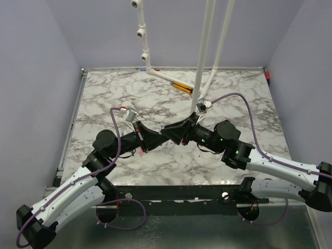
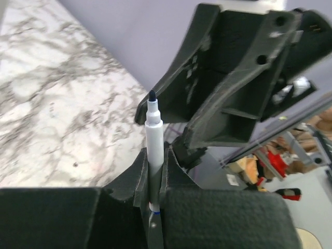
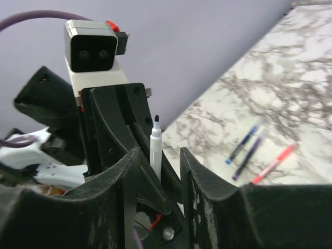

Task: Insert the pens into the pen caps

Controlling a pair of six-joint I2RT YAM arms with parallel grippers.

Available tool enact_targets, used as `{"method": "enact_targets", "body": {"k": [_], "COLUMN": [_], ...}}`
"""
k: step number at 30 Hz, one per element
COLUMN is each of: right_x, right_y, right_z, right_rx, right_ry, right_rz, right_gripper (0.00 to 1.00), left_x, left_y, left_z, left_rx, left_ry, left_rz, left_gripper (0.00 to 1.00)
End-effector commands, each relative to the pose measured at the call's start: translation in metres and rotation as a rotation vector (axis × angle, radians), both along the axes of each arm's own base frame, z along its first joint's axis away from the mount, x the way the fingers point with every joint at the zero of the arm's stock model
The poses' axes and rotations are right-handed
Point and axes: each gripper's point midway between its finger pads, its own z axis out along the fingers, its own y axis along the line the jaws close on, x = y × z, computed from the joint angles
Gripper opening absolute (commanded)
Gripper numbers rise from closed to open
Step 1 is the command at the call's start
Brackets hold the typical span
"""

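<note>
One blue-tipped pen (image 2: 153, 136) clamped in left fingers (image 2: 136, 182), right fingers (image 3: 208, 188) apart

We see one white pen (image 2: 154, 136) standing upright, its dark blue tip bare and pointing up, clamped in the left gripper (image 2: 154, 168). Three others lie flat, side by side, on the table (image 3: 290, 62): a blue pen (image 3: 241, 144), a purple-tipped pen (image 3: 250, 155) and a pink-red pen (image 3: 274, 164).
</note>
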Motion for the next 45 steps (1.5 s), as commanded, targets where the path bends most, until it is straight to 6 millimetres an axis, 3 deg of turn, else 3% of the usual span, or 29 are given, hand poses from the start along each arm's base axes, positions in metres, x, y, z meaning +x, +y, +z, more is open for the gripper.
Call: {"method": "enact_targets", "body": {"k": [1, 5, 11, 19, 23, 33, 45], "right_x": [0.024, 0.038, 0.068, 0.098, 0.117, 0.166, 0.196], "right_y": [-0.020, -0.035, -0.063, -0.059, -0.056, -0.057, -0.056], "right_z": [-0.010, -0.028, -0.076, -0.128, -0.151, -0.213, -0.266], "right_rx": [-0.153, -0.262, -0.591, -0.934, -0.988, -1.108, -1.152], "right_ry": [0.008, 0.017, 0.061, 0.089, 0.142, 0.275, 0.387], "right_rz": [-0.170, -0.273, -0.469, -0.469, -0.419, -0.372, -0.322], "right_gripper": [0.42, 0.46, 0.50, 0.55, 0.56, 0.56, 0.55], "left_x": [0.024, 0.035, 0.048, 0.052, 0.051, 0.056, 0.056], "left_y": [0.011, 0.020, 0.039, 0.061, 0.065, 0.072, 0.073], "left_z": [-0.029, -0.047, -0.067, -0.066, -0.077, -0.077, -0.079], "left_rx": [0.164, 0.251, 0.419, 0.560, 0.587, 0.615, 0.621], "left_ry": [0.020, 0.033, 0.023, -0.050, -0.046, -0.068, -0.064], "left_rz": [0.144, 0.215, 0.314, 0.371, 0.378, 0.413, 0.414], "left_gripper": [0.00, 0.00, 0.00, 0.00, 0.00, 0.00, 0.00]}}
